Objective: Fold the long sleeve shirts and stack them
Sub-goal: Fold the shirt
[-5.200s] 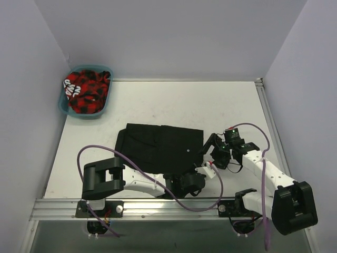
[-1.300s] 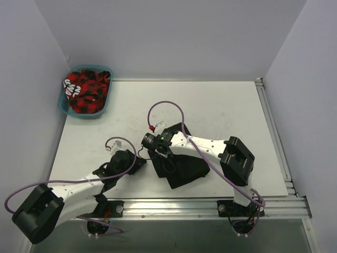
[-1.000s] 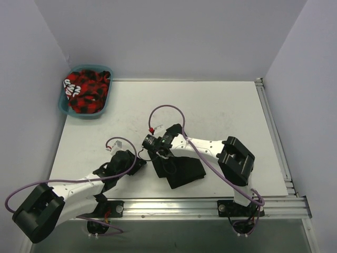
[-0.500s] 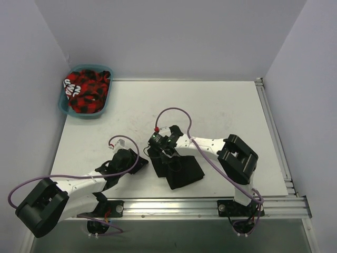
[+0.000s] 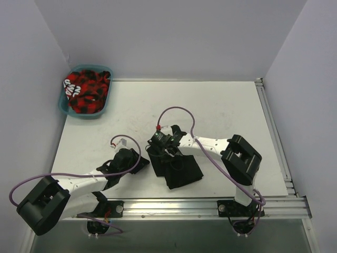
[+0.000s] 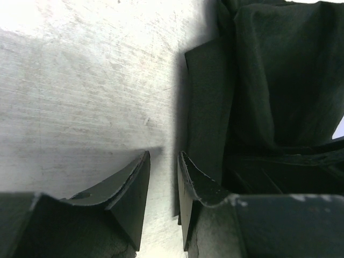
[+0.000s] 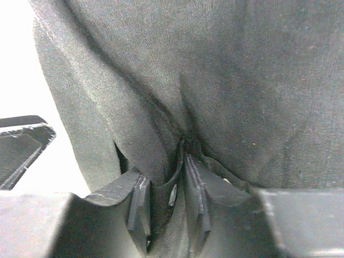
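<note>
The white table [image 5: 221,110] carries a folded black shirt [image 5: 181,168] near the middle of its front edge. A teal basket [image 5: 84,116] of red-and-black cloth [image 5: 87,89] sits at the far left corner. The right fingers [image 7: 194,188] pinch a fold of the shirt. The left fingers [image 6: 134,188], slightly apart and empty, are just beside the shirt's left edge.
</note>
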{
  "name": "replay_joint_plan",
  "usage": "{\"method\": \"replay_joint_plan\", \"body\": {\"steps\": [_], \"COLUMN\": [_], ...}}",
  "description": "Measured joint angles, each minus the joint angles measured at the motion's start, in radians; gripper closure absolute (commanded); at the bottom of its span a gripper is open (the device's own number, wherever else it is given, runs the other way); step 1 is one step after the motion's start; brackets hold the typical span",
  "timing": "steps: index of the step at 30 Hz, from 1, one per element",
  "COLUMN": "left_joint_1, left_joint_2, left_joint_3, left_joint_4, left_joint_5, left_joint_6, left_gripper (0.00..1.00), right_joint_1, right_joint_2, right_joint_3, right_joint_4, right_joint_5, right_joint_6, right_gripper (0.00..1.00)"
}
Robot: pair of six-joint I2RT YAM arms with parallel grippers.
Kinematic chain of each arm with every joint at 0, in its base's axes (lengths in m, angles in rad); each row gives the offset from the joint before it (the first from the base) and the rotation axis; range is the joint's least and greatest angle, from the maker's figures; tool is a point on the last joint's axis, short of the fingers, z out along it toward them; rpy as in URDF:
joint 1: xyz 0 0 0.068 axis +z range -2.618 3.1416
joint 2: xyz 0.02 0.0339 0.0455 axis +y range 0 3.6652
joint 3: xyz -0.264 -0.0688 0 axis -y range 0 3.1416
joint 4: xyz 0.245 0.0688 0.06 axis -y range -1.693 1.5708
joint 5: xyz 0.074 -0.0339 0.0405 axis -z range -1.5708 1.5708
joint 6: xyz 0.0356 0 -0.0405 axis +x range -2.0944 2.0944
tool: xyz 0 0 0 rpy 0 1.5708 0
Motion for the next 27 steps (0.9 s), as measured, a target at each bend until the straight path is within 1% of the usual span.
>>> {"method": "replay_joint_plan", "body": {"steps": [1,4,9,13,19,20,23,24,26,27], "left_joint_1": [-0.002,-0.015,-0.049,-0.064,-0.066,-0.068,-0.082,-0.087,-0.098,-0.102], "left_joint_2": [0.006,0.021,0.032,0.044,0.11,0.124,0.172,0.187,0.208,0.214], "left_joint_3": [0.003,0.016,0.037,0.06,0.066,0.071,0.093,0.097,0.104,0.104], "left_joint_4": [0.0,-0.001,-0.002,0.001,0.03,0.045,0.071,0.082,0.1,0.105], "left_joint_5": [0.0,0.003,0.003,0.002,0.003,0.003,0.002,0.002,0.002,0.002], "left_joint_6": [0.002,0.007,0.012,0.018,0.019,0.02,0.025,0.025,0.027,0.027], "left_gripper": [0.63,0.63,0.63,0.6,0.61,0.64,0.67,0.71,0.74,0.8], "right_joint_1": [-0.004,-0.018,-0.039,-0.045,-0.049,-0.05,-0.05,-0.05,-0.05,-0.051], "right_joint_2": [-0.004,-0.013,-0.022,-0.025,-0.025,-0.025,-0.025,-0.025,-0.025,-0.025], "right_joint_3": [0.0,0.0,0.0,0.0,0.0,0.0,0.0,0.0,0.0,0.0], "right_joint_4": [0.001,0.005,0.013,0.016,0.016,0.017,0.018,0.018,0.018,0.018], "right_joint_5": [-0.002,-0.007,-0.011,-0.011,-0.014,-0.014,-0.014,-0.014,-0.014,-0.014], "right_joint_6": [0.001,0.006,0.01,0.01,0.013,0.014,0.017,0.018,0.021,0.022], "right_gripper": [0.85,0.9,0.91,0.92,0.92,0.92,0.92,0.92,0.92,0.92]}}
